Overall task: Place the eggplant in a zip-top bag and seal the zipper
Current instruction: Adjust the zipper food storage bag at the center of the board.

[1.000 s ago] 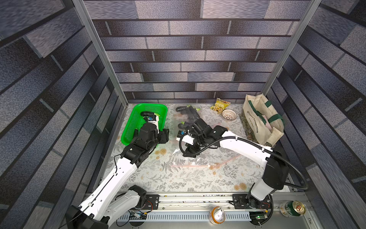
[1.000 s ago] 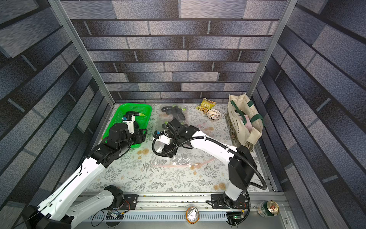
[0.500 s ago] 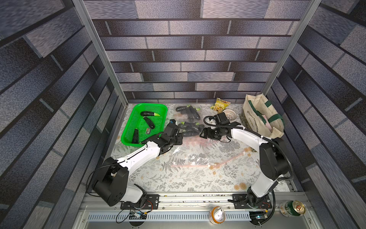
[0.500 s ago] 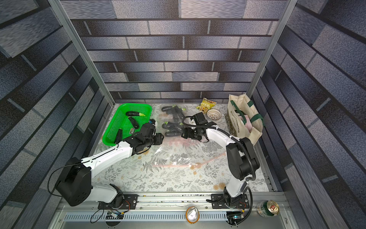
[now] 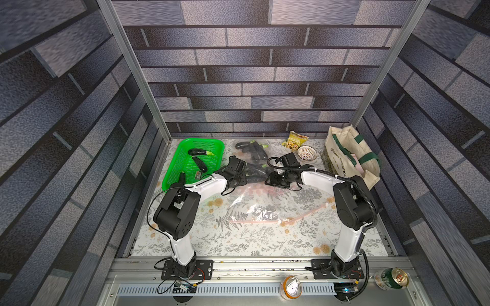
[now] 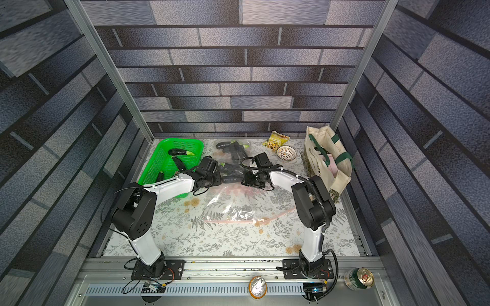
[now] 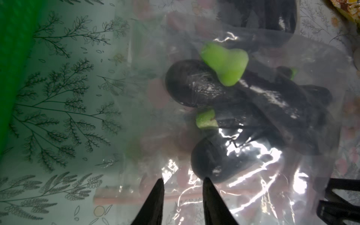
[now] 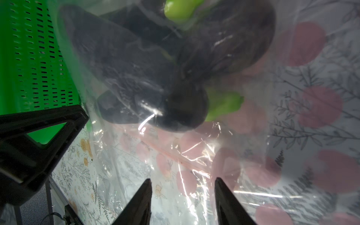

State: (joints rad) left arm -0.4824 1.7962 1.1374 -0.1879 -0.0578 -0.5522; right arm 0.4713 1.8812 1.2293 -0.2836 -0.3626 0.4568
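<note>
Left wrist view looks down on a clear zip-top bag (image 7: 282,175) with pale pink dots on its film, lying on the fern-patterned surface (image 7: 58,116). Inside it several eggplants (image 7: 194,87) are heaped across one another. They have glossy, near-black purple skins, rounded ends and lime-green stem caps (image 7: 224,64). A pink zipper strip (image 7: 120,196) runs along the bag's edge just beside the left claw (image 7: 183,180), whose jaws stand a little apart over the film with nothing visibly pinched. The right claw (image 8: 183,180) hangs over the same bag, jaws wider apart, likewise holding nothing. In both top views the zip-top bag sits between the two claws, beside the green basket (image 5: 172,171), where loose eggplants (image 5: 197,151) lie.
</note>
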